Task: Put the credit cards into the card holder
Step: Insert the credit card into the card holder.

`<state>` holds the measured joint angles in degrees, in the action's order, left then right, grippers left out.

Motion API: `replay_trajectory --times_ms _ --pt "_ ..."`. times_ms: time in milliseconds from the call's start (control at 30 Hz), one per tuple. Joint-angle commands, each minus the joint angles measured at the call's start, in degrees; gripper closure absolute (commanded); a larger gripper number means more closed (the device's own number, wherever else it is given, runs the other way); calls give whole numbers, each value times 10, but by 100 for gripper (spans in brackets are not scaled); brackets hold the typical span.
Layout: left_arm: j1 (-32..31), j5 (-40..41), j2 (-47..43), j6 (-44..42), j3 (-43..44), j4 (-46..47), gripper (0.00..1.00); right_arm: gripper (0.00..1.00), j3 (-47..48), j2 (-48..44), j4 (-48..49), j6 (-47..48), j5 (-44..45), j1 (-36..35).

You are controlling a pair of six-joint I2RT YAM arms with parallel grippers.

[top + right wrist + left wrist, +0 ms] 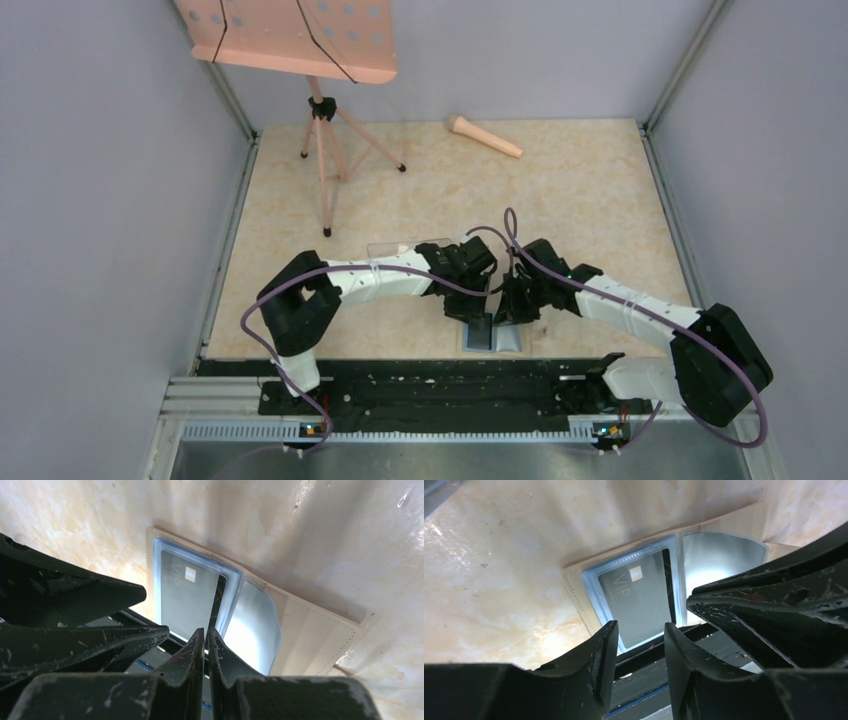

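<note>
the card holder (574, 587) lies open on the desk (560, 190), just ahead of and below both grippers. a vip card (639, 600) sits in its blue side, long axis running straight away from the left gripper (640, 627), whose fingers stand apart on nothing. the right gripper (206, 632), fingers together, is nearer, tips at the card's fold-side edge.

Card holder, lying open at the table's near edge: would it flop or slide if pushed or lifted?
Probably floppy: the card holder is thin and stitched, spread open, so it would likely hinge if lifted by one flap. Its clear sleeves look glossy, perhaps slippery to pinch. Flat on the smooth table, it would likely slide, not tip.
</note>
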<state>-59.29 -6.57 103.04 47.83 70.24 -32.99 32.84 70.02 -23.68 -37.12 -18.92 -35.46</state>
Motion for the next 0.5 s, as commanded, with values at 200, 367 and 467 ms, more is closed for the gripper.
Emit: replay_trajectory --times_ms 200,367,467 --pt "-7 15 1 -9 20 -4 55 93 26 -14 -6 12 12 -5" --pt "-7 17 18 -1 10 -7 54 95 6 2 22 8 -6 -5" --pt "-7 9 24 0 4 4 54 99 -9 17 48 2 -15 -5"
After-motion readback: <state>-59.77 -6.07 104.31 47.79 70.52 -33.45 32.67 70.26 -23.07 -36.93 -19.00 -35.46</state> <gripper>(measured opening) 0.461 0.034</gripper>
